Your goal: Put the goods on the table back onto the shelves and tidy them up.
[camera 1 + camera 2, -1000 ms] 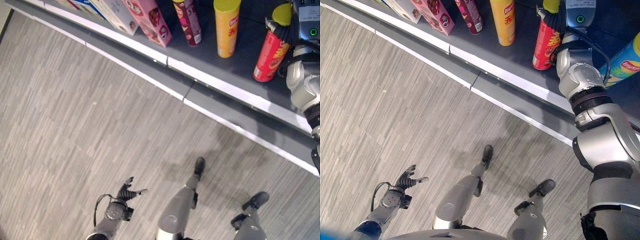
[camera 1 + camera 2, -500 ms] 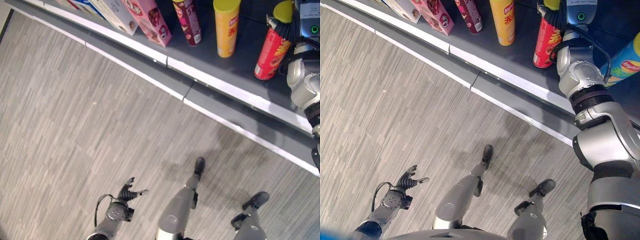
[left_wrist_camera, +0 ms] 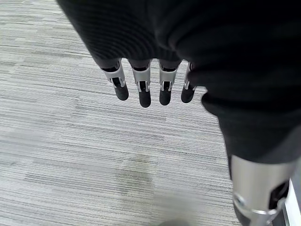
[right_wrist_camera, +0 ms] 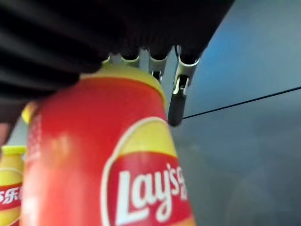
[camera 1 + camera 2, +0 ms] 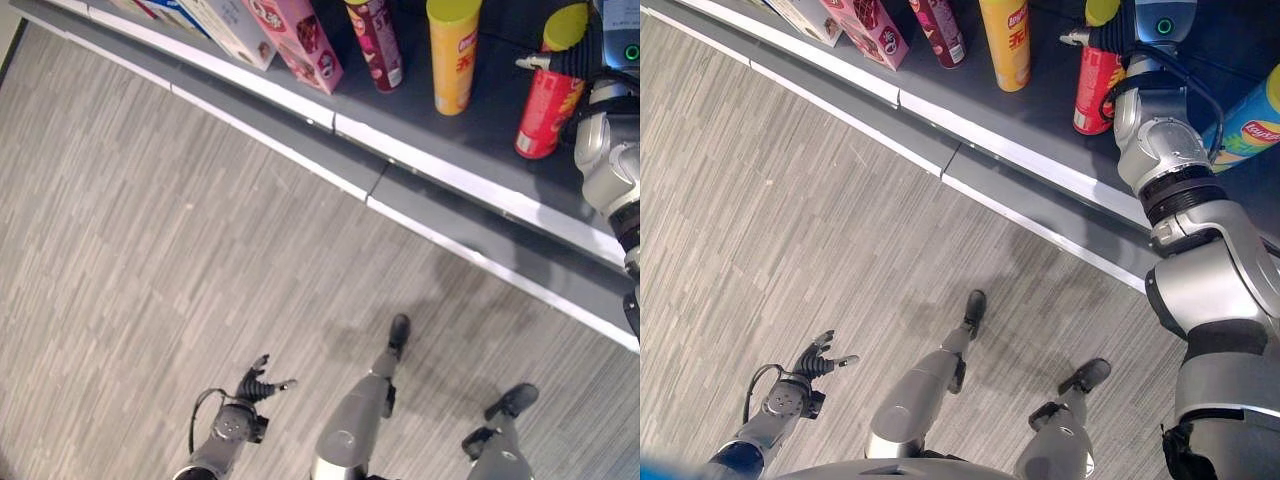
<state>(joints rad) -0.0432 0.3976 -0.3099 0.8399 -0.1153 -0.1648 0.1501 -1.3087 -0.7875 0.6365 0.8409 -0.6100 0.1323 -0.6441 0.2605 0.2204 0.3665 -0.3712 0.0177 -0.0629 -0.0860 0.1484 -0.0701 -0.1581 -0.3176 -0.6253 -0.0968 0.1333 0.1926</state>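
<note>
Up on the shelf (image 5: 440,165), the right hand (image 5: 570,62) apparently opens its straightened fingers around the red can (image 5: 541,112); withdrawing straight avoids toppling it. Left hand (image 5: 256,385) hangs relaxed.

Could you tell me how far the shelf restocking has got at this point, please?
Done: a yellow can, a dark red can and a pink box stand on the shelf. In hand: the red can stands upright on the shelf, the right hand at its top with fingers straightening off it. Left: drawing that hand clear. The left hand hangs open over the floor.
</note>
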